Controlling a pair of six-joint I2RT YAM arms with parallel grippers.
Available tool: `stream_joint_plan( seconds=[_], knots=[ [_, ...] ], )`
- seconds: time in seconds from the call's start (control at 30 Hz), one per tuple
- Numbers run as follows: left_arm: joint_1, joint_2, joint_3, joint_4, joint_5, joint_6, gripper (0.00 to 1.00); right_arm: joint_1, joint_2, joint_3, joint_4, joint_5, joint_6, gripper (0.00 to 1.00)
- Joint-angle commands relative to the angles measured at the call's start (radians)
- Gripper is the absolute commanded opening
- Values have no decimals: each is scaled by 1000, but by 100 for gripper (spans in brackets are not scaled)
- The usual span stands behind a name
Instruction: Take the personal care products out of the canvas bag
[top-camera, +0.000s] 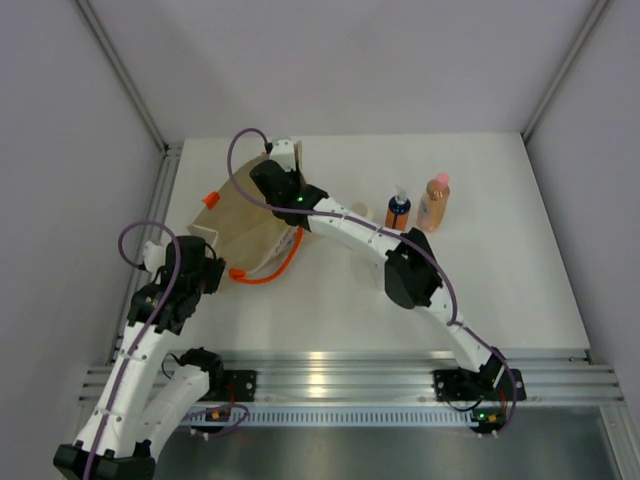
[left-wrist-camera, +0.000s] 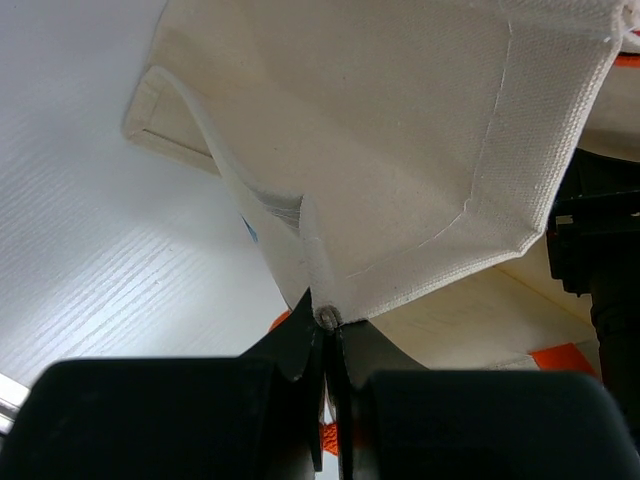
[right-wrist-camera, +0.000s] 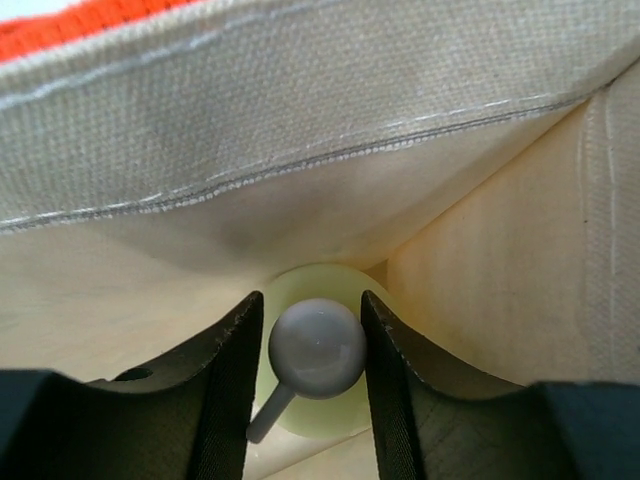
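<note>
Top external view, by count: one canvas bag (top-camera: 243, 222), two bottles out on the desk (top-camera: 520, 290), two arms. The orange bottle (top-camera: 398, 212) with its dark-blue top and the peach bottle (top-camera: 434, 203) with its pink cap stand upright just beside each other on the far right half, long axes vertical, caps up, well apart from the bag. A pale shape left of them is half hidden by the right arm and cannot be named.

The bag stands upright, mouth open upward, on the left half of the desk, one orange loop handle (top-camera: 272, 268) trailing at its near-right edge. The left pincer (left-wrist-camera: 325, 325) is closed together on a stitched seam at the bag's edge, holding the cloth up off the desk.

Right wrist view: one more bottle, the yellow-green bottle (right-wrist-camera: 300, 290), sits deep in a corner inside the bag. It is seen end-on, long axis along the camera's line, its rounded cap (right-wrist-camera: 318, 348) facing the camera. The right pincer (right-wrist-camera: 312, 298) has a finger close on either side of that cap; whether they press it cannot be told.
</note>
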Motion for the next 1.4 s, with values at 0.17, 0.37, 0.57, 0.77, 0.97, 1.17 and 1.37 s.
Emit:
stream_joint_plan(
  seconds=[0.17, 0.37, 0.57, 0.77, 0.97, 1.17, 1.37],
  knots=[
    [-1, -14, -20, 19, 14, -9, 0, -22, -35, -65, 25, -113, -78, 13],
    [-1, -23, -22, 19, 14, -11, 0, -30, -130, -227, 135, -170, -151, 0],
    [-1, -26, -20, 19, 15, -9, 0, -50, -156, -266, 167, -223, -180, 0],
    [-1, -37, -20, 19, 11, -11, 0, -47, -254, -364, 338, -343, -280, 0],
    [-1, -31, -19, 17, 11, -14, 0, -32, -363, -456, 473, -440, -381, 0],
    [-1, -31, -17, 17, 9, -12, 0, -13, -423, -490, 544, -516, -470, 0],
    [-1, -32, -11, 19, 5, -15, 0, -15, -423, -448, 535, -570, -492, 0]
  ],
)
